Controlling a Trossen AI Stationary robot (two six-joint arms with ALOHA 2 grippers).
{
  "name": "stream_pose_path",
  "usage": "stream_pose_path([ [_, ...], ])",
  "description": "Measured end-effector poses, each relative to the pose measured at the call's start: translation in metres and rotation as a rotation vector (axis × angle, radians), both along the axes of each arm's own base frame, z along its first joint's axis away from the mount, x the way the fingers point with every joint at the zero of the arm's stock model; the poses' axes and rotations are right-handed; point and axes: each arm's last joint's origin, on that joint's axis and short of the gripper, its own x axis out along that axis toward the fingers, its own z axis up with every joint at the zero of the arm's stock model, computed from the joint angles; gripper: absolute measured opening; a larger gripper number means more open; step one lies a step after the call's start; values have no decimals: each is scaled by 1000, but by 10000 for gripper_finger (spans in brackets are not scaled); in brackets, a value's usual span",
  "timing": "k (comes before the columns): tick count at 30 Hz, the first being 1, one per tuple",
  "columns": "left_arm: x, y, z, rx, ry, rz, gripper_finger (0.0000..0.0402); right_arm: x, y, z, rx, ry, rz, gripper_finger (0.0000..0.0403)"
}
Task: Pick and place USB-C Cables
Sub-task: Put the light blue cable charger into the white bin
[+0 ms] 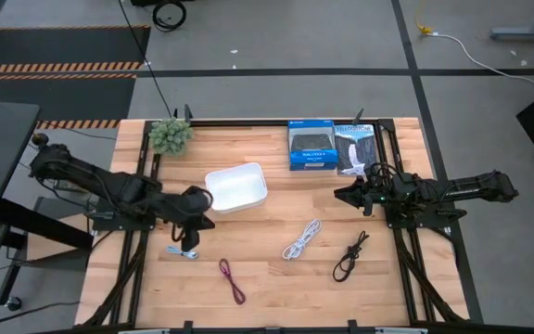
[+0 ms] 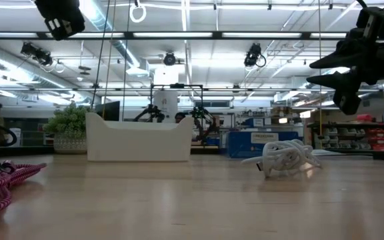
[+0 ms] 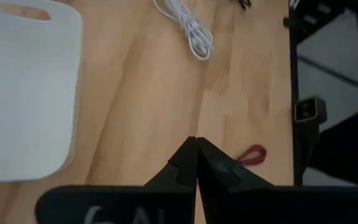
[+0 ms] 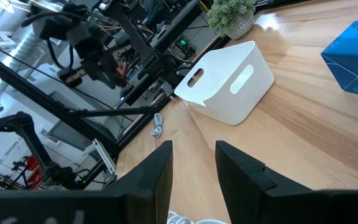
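Four cables lie loose on the wooden table. The silver-grey one (image 1: 184,251) is nearest my left arm. The maroon one (image 1: 232,280) lies by the near edge, the white one (image 1: 301,239) mid-table, and the black one (image 1: 350,255) to its right. My left gripper (image 1: 197,206) hangs raised between the white tray (image 1: 236,186) and the silver-grey cable, fingers shut (image 3: 196,140) on nothing. My right gripper (image 1: 349,195) hovers open (image 4: 191,163) above the table, beyond the black cable, facing the tray (image 4: 229,84).
Two blue-and-black boxes (image 1: 311,146) (image 1: 355,148) stand at the far edge, right of the tray. A small potted plant (image 1: 170,134) sits at the far left corner. Bare wood lies between the cables and along the near edge (image 1: 286,306).
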Motion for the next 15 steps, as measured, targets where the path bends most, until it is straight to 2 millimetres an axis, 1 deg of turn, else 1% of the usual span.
stream_pose_path([
  [3, 6, -7, -7, 2, 43, -57, 11, 0, 0, 0, 0, 0, 0, 128],
  [6, 11, -15, -19, -13, 131, -111, 26, 0, 0, 0, 0, 0, 0, 128],
  [15, 28, -40, -55, 3, 309, -222, 118, 0, 0, 0, 0, -1, 0, 128],
])
